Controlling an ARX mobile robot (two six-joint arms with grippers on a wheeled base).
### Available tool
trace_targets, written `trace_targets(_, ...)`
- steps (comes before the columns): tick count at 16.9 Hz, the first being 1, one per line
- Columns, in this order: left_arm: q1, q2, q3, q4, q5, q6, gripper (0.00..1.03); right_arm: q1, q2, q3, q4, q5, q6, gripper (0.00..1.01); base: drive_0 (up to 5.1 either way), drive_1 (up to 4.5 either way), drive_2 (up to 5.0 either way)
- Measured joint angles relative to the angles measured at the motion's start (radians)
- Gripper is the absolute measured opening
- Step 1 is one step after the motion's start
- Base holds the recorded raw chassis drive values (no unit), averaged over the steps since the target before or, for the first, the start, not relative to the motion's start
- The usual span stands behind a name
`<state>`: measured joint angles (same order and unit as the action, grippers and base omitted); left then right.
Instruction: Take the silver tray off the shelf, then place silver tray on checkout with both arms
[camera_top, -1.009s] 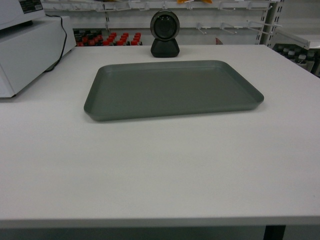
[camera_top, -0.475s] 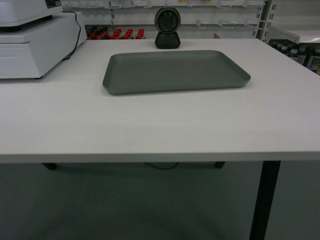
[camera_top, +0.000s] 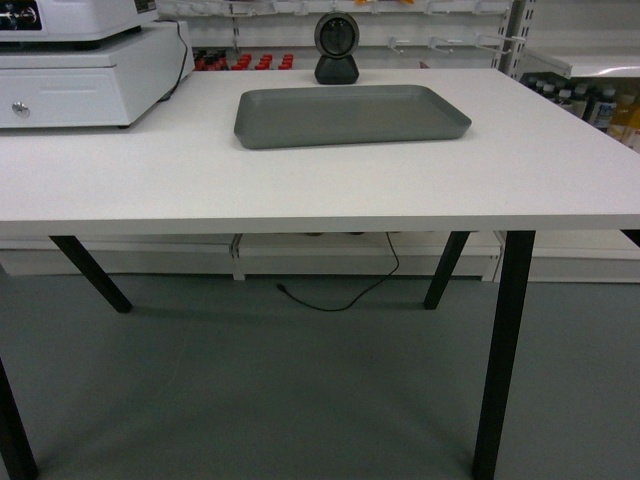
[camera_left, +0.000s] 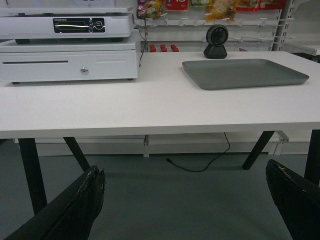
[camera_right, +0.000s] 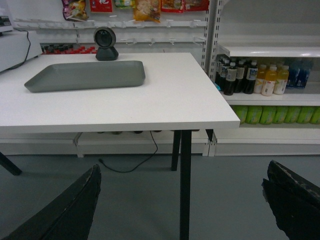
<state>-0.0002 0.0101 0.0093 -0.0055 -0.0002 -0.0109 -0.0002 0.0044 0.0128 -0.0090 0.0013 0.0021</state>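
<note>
The silver tray (camera_top: 350, 113) lies flat on the white checkout (camera_top: 300, 180), toward its far middle; it also shows in the left wrist view as the tray (camera_left: 243, 73) and in the right wrist view as the tray (camera_right: 85, 75). My left gripper (camera_left: 185, 192) hangs open below table height, well in front of the checkout (camera_left: 125, 107), with nothing between its fingers. My right gripper (camera_right: 182, 192) is open too, low over the floor before the checkout (camera_right: 150, 105). Neither gripper shows in the head view. A store shelf (camera_right: 270, 50) stands right of the table.
A white cash register (camera_top: 85, 60) sits on the table's left end. A black scanner (camera_top: 337, 48) stands behind the tray. Bottles (camera_right: 250, 77) fill the shelving at right. Slanted black table legs (camera_top: 505, 340) and a loose cable (camera_top: 340, 295) are on the grey floor.
The head view has drawn back from the table: the tray looks smaller and farther, and the table's front edge, legs and floor now show. The tray itself has not moved.
</note>
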Motion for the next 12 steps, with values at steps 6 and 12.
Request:
trace_targets(6, 0.0, 0.0, 0.0, 0.004, -0.001, 0.0, 0.98, 0.0, 0.0, 0.0, 0.007, -0.001, 0.0, 0.98, 0.0, 0.0, 0.0)
trace_targets(12, 0.0, 0.0, 0.0, 0.002, 0.0, 0.0, 0.98, 0.0, 0.0, 0.0, 0.006, -0.001, 0.0, 0.98, 0.0, 0.0, 0.0)
